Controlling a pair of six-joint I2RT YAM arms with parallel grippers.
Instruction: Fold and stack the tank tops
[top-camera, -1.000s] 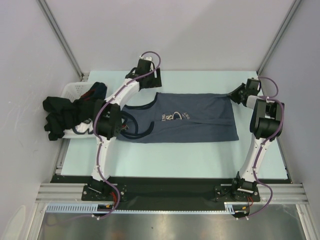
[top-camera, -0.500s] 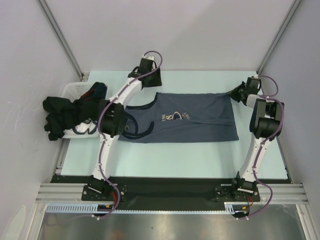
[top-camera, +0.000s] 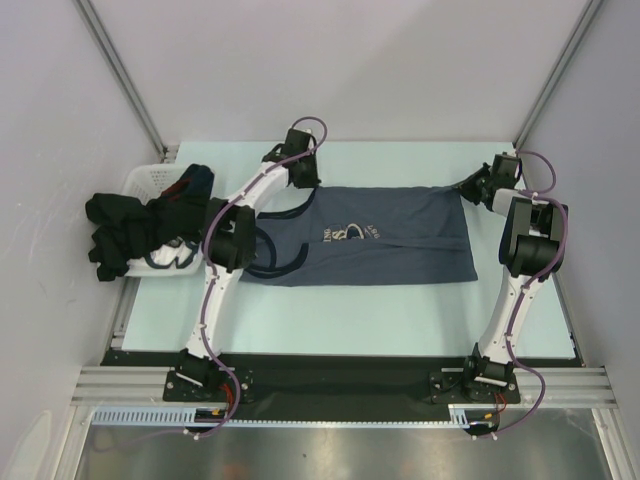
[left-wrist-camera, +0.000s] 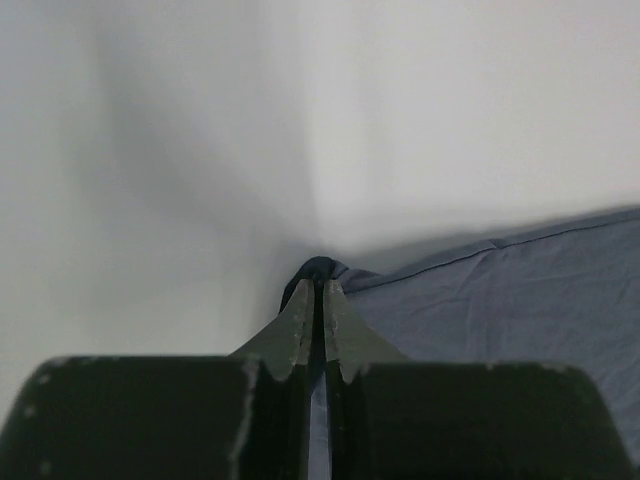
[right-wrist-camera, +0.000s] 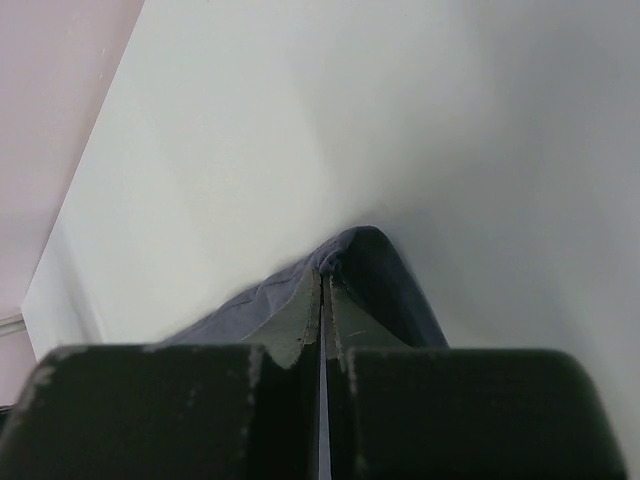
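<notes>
**Both grippers pinch the far edge of the blue-grey tank top**

Overhead view: A slate blue-grey tank top lies partly folded in the middle of a pale table. Its neck and armholes, edged in dark trim, point to the left, and its hem points to the right. A small white logo sits on the chest. The left arm reaches forward, and the left gripper is down at the far left corner of the top, at the underarm. The right arm bends over the right side, with the right gripper at the far right corner, by the hem. A black tank top lies heaped over a white basket at the table's left edge, well apart from the blue-grey top.

Left wrist view: The left gripper has its two fingers pressed together with only a thin slit between them. A dark fold of trim sits right at the tips, so they are clenched on the cloth. The blue-grey tank top stretches away to the right, flat on the white table.

Right wrist view: The right gripper is also clamped, fingers meeting at the tips. A corner of the blue-grey tank top is caught between them and rises in a small peak off the table.
</notes>
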